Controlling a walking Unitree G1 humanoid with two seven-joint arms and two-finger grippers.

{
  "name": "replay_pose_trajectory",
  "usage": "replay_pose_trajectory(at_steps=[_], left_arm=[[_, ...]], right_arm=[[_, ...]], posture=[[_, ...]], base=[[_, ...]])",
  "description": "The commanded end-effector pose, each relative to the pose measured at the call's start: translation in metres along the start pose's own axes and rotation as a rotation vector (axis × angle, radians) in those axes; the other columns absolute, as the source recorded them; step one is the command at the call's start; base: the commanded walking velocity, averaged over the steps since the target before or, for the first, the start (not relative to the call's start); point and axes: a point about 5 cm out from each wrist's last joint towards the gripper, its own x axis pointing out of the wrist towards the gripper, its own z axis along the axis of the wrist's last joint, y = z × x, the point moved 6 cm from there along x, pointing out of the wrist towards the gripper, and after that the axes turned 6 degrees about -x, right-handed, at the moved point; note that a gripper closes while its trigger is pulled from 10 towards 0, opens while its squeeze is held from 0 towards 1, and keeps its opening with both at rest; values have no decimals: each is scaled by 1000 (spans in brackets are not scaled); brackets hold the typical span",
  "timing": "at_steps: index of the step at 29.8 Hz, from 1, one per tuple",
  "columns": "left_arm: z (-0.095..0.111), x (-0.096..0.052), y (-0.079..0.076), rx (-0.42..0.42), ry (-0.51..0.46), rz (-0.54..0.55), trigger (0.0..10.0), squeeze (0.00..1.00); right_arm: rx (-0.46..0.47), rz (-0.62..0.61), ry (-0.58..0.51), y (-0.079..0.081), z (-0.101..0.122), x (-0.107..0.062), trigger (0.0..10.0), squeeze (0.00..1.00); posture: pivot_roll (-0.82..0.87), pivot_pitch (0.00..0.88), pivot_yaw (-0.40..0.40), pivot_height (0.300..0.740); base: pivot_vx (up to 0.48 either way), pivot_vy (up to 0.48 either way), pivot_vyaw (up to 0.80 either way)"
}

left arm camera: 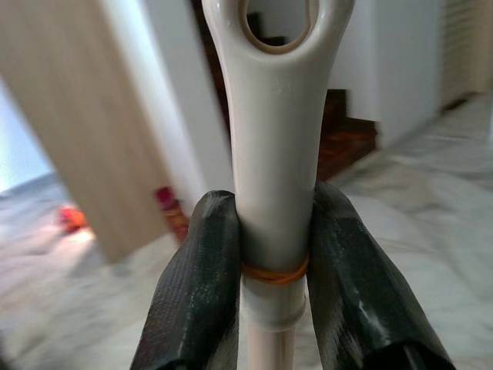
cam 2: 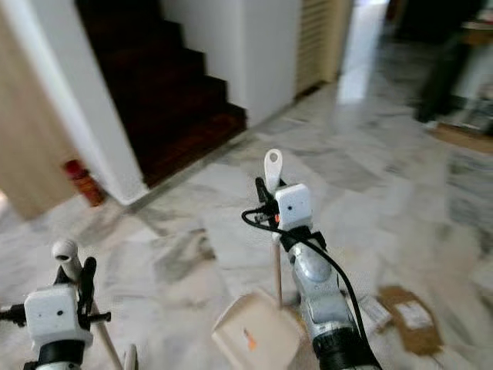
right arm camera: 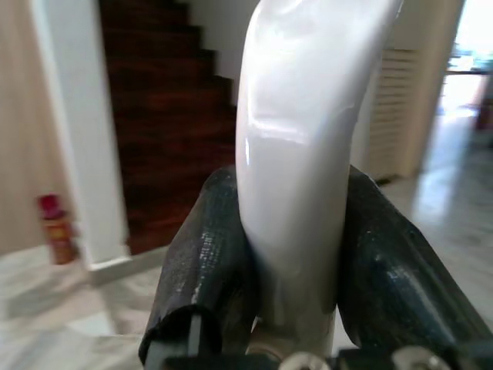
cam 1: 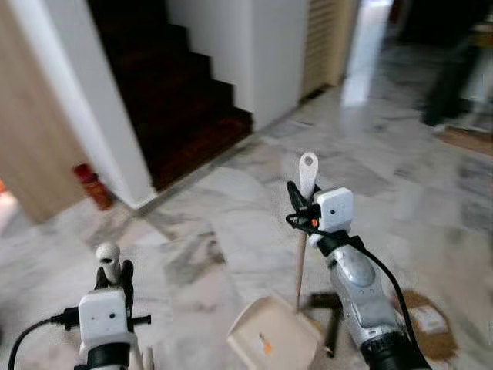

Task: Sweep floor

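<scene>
A: Grippers? Progress?
B: Right gripper (cam 1: 299, 202) clamped on the dustpan handle (cam 1: 307, 171), dustpan (cam 1: 273, 335) on the marble floor (cam 1: 254, 231) right below it. Left gripper (cam 1: 115, 274) clamped on the broom handle (left arm camera: 279, 139), a rubber band at its fingers (left arm camera: 199, 285). Both tools in hand, sweeping looks barely begun.
A: What's left?
B: Cardboard scraps (cam 2: 408, 316) lie just right of the dustpan. Ahead of both grippers: dark stairs (cam 1: 185, 100), white wall corner. Red can (cam 1: 92, 185) beyond the left gripper.
</scene>
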Motion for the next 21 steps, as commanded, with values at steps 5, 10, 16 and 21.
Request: replay_pose_trajectory(at_steps=[5,10,16,21], left_arm=[[7,4,1,4,-41,-2,10000,0],[7,5,0,2,-43,-6,10000,0],[8,6,-1,1,-47,-4,10000,0],[7,6,1,3,-46,6,10000,0]], right_arm=[[-10,-4,-50,0,14,5,10000,0],[-17,-10,-45,-2,13,4,10000,0],[-24,-11,-35,-2,10,4,10000,0],[-24,-8,-27,-1,8,2,10000,0]], posture=[[-63,0,81,740],[-69,0,83,740],[-70,0,73,740],[-74,0,69,740]], base=[[0,0,-738],[0,0,-738],[0,0,-740],[0,0,-738]])
